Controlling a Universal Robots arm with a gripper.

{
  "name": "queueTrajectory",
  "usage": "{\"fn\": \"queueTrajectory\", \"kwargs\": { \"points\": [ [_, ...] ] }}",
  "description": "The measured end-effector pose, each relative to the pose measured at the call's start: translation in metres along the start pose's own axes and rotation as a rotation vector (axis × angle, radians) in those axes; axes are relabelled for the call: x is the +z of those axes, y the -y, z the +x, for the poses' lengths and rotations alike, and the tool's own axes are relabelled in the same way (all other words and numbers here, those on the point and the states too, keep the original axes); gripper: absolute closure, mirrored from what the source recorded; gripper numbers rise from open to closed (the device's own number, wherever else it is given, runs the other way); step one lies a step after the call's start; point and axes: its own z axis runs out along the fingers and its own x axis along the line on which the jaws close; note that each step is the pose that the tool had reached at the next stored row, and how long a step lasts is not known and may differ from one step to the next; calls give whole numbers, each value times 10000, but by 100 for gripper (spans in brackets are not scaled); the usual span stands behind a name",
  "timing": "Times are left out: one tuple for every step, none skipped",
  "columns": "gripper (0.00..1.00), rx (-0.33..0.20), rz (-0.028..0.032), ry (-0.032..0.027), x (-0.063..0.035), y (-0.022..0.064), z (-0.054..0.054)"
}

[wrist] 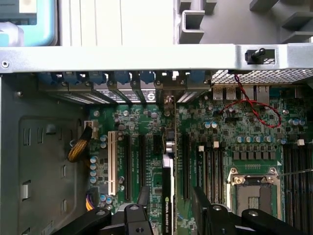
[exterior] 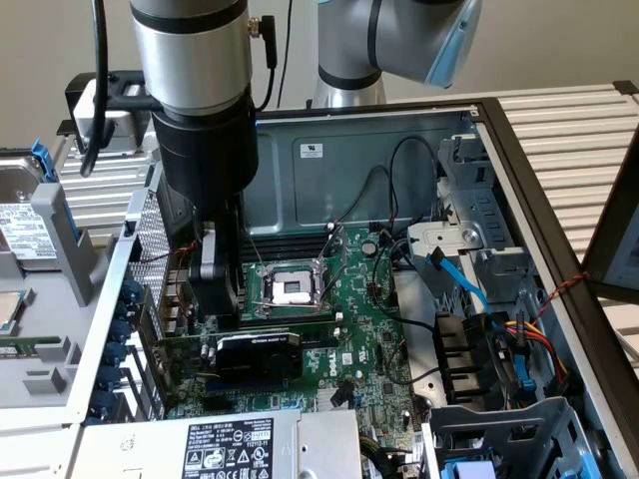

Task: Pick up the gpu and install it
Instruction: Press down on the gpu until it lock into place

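Released and spread wide, the gripper (wrist: 168,205) hangs just above the gpu (exterior: 255,354), its two black fingers (wrist: 203,203) standing either side of the card's top edge without clamping it. In the wrist view the card (wrist: 167,196) shows edge-on, a thin black strip standing upright in a slot of the motherboard (wrist: 215,132), its silver bracket end reaching toward the row of blue slot clips (wrist: 122,78) along the rear wall of the computer case (exterior: 399,150). In the exterior view the card sits upright across the lower part of the motherboard (exterior: 369,339), just in front of the bare CPU socket (exterior: 292,289) and just behind the grey power supply (exterior: 230,444) at the case's near edge. Black cables (exterior: 399,200) loop over the board toward the drive cage (exterior: 469,200) at the exterior view's right, where a blue cable (exterior: 464,284) runs down. A red and black wire (wrist: 254,105) curls near the rear ports.
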Motion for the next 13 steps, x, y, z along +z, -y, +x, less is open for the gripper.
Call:
{"fn": "queueTrajectory", "kwargs": {
  "points": [
    [53,0,0,1,0,0,0],
    [53,0,-2,0,0,0,0],
    [53,-1,-2,-1,0,0,0],
    [55,-1,-2,0,0,0,0],
    [55,-1,-1,1,1,0,0],
    [62,-1,-2,1,1,0,0],
    [68,-1,-1,1,1,0,0],
    [68,-2,0,1,1,0,0],
    [74,-1,7,3,2,-5,0],
    [80,-1,25,4,2,-16,1],
    [80,-1,68,3,3,-40,2],
    [86,-1,117,1,9,-63,1],
    [89,-2,174,-1,17,-85,1]
  ]
}}
